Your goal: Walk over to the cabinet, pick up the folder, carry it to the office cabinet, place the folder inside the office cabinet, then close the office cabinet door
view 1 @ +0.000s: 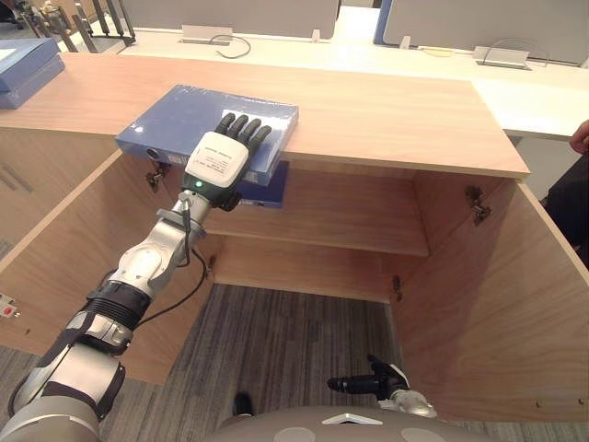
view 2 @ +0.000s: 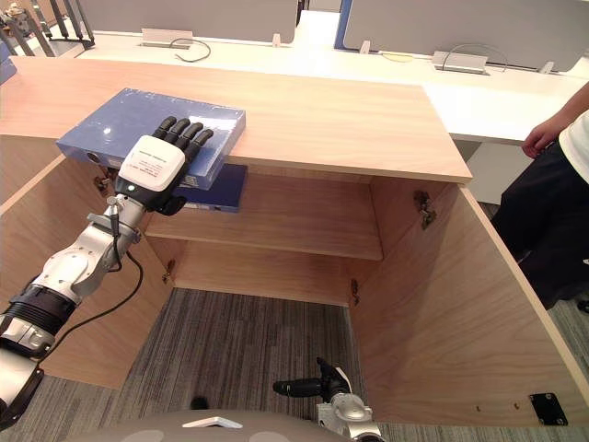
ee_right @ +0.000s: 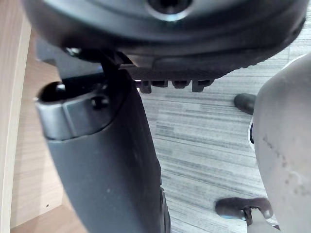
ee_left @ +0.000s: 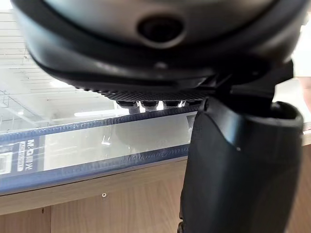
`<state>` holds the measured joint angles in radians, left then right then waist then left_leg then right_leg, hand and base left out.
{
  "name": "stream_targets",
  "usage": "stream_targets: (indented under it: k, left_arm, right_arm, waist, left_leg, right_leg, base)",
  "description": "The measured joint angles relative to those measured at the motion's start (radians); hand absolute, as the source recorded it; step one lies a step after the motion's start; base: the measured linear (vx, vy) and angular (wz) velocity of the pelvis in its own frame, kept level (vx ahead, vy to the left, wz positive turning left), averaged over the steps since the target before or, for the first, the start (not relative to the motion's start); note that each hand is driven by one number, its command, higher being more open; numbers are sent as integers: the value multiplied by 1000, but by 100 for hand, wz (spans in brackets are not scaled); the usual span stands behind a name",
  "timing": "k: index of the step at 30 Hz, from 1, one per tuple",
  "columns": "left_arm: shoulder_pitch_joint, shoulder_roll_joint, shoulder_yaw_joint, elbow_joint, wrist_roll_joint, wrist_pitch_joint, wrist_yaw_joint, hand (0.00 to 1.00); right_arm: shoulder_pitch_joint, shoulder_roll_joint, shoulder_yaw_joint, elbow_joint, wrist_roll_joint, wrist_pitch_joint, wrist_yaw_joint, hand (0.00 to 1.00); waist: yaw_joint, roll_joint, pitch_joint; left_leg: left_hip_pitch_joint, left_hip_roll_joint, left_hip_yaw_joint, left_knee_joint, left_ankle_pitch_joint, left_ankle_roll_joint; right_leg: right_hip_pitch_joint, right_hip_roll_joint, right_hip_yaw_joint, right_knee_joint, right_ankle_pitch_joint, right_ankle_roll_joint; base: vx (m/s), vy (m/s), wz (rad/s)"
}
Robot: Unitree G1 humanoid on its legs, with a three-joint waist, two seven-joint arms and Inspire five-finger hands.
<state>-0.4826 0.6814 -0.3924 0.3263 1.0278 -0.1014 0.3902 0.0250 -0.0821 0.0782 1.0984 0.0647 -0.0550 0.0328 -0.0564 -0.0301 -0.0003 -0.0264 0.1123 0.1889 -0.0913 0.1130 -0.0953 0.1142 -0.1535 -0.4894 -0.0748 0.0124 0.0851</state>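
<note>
Left eye view: the blue folder (view 1: 184,115) lies flat on the cabinet top (view 1: 386,120), upper left of the frame, long side running left to right (its near edge hangs over). The left hand (view 1: 225,157) is open at that edge, fingers on top, thumb under. The right hand (view 1: 368,379) hangs low, fingers loose, much farther off.

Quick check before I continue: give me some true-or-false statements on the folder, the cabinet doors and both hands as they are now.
1. The folder lies on the cabinet top, jutting over its front edge. True.
2. The cabinet doors are closed. False: both stand open.
3. The left hand is open at the folder's edge, fingers on top, thumb beneath. True.
4. The right hand holds the folder. False: it hangs low over the carpet, holding nothing.
</note>
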Motion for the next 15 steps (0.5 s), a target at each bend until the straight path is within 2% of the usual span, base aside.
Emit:
stream_targets:
  k: [9, 15]
  left_arm:
    - [-25, -3, 51, -31, -32, 3, 35, 0]
    - [-30, -12, 59, -149, -39, 8, 36, 0]
  right_arm:
    - [2, 0, 0, -3, 0, 0, 0, 100]
    - [3, -1, 0, -3, -1, 1, 0, 100]
  waist:
    - [2, -1, 1]
    - [3, -3, 3]
  left_leg:
    - [1, 1, -1, 0, -1, -1]
    - [-9, 3, -3, 0, 0, 0]
  right_leg:
    - [0, 0, 0, 3, -6, -9]
    - [-12, 0, 1, 14, -7, -5]
  base:
    - [0, 0, 0]
    - [0, 0, 0]
